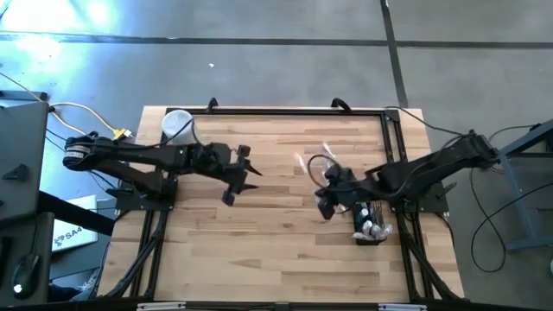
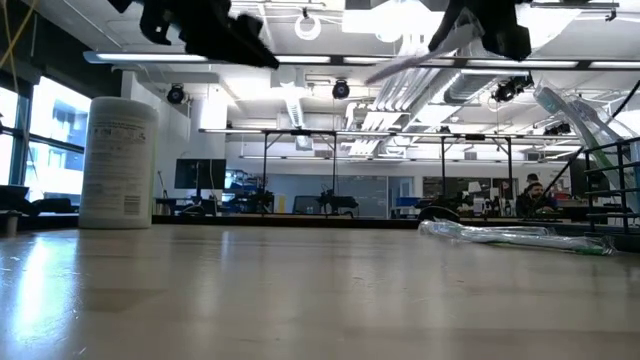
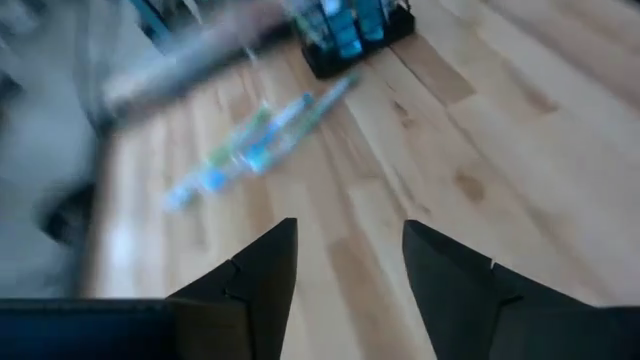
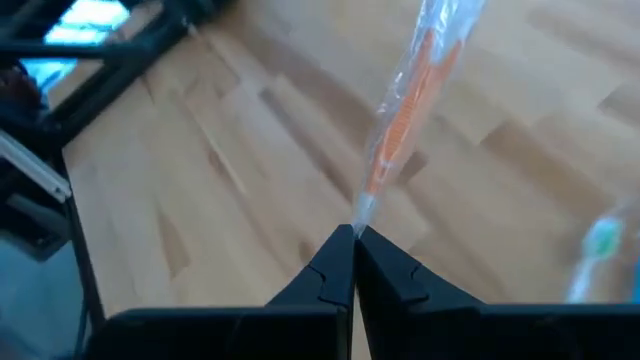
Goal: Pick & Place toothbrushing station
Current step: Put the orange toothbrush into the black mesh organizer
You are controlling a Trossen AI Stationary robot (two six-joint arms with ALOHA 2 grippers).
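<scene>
Right gripper (image 4: 354,238): fingers pinched tight on the tip of a wrapped orange toothbrush (image 4: 412,105), which juts out ahead of them, lifted clear of the bench (image 1: 276,250); held by its end, probably so it can be handed to the left gripper. Black mesh holder (image 1: 370,226): stands near the bench's right edge, just beside that arm, already carrying teal tubes (image 3: 345,28) and what seem to be brush heads. Loose wrapped toothbrushes (image 3: 255,145): lying flat mid-bench, awaiting collection. Left gripper (image 3: 348,262): jaws apart, holding nothing, raised over the bench centre and aimed toward the loose brushes. White canister (image 2: 118,162): upright at the far left corner.
</scene>
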